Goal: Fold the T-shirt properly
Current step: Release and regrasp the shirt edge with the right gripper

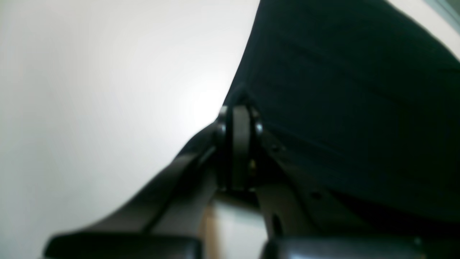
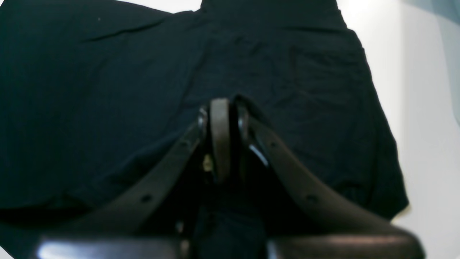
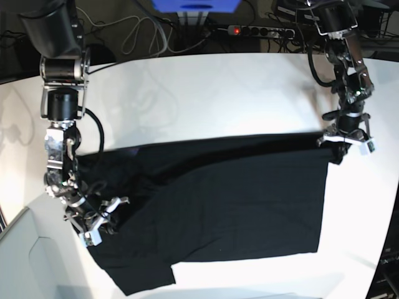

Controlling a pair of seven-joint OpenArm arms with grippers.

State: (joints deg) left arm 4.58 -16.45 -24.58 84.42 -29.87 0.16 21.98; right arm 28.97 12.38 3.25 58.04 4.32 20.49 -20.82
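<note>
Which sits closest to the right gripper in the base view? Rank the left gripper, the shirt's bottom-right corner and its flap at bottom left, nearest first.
From the right gripper:
1. The flap, just below it in view.
2. The bottom-right corner, across the shirt.
3. The left gripper, upper right in view.

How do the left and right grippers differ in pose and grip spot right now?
The left gripper is at the shirt's corner, the right gripper well in from the cloth's lower end. In the base view, the left gripper sits higher up, the right gripper lower. Both are shut on the black T-shirt.
</note>
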